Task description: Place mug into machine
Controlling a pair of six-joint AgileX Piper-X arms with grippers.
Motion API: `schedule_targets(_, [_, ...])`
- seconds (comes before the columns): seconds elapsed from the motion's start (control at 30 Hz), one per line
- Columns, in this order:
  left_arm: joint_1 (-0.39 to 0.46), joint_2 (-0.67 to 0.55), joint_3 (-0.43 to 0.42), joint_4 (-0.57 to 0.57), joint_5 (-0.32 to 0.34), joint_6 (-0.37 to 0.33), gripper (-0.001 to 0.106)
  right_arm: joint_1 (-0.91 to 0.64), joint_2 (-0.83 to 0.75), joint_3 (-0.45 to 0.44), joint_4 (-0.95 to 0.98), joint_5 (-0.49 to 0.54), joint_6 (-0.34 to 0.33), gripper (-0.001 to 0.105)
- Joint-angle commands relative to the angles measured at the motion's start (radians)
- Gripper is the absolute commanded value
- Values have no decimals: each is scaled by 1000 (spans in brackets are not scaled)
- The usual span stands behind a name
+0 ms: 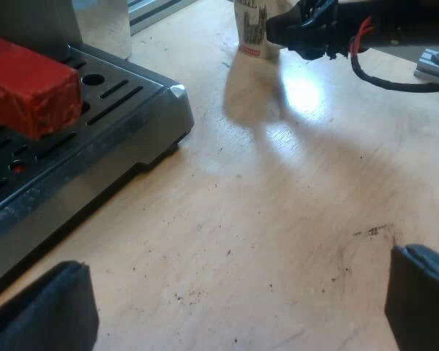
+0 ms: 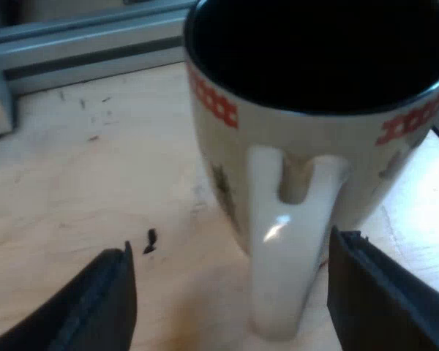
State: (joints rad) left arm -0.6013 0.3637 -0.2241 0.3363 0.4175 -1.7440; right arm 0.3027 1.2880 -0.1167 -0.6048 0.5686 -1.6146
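The mug stands upright on the desk, its handle at twelve o'clock between the right fingers, which are spread wide and grip nothing. The left fingers, also apart, hover over the desk, with the espresso machine at ten o'clock.

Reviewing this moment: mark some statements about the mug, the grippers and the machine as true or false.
1. The mug stands on the table. True.
2. The right gripper is shut on the mug's handle. False: it is open, with a finger on each side of the handle.
3. The mug's handle points away from the right gripper. False: it points toward it.
4. The left gripper is open over the table, beside the machine's drip tray. True.
5. The mug sits on the drip tray. False: it stands on the table, away from the tray.
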Motion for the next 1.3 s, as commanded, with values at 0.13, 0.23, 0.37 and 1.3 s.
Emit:
schedule_targets(0.13, [-1,-2,-3,-14,7,-1,82,-63,43,-23,-48,-75,5,59])
schedule_targets(0.23, [-1,-2,-3,-14,7,-1,82,-96,80,-53,-58,-180,-36,59])
schedule_targets(0.37, [-1,-2,-3,-14,7,-1,82,-120,114,-89,-58,-177,-49,59])
schedule_targets(1.3, [-1,-2,-3,-14,7,-1,82,-145,155,-143,-4,-100,-42,2])
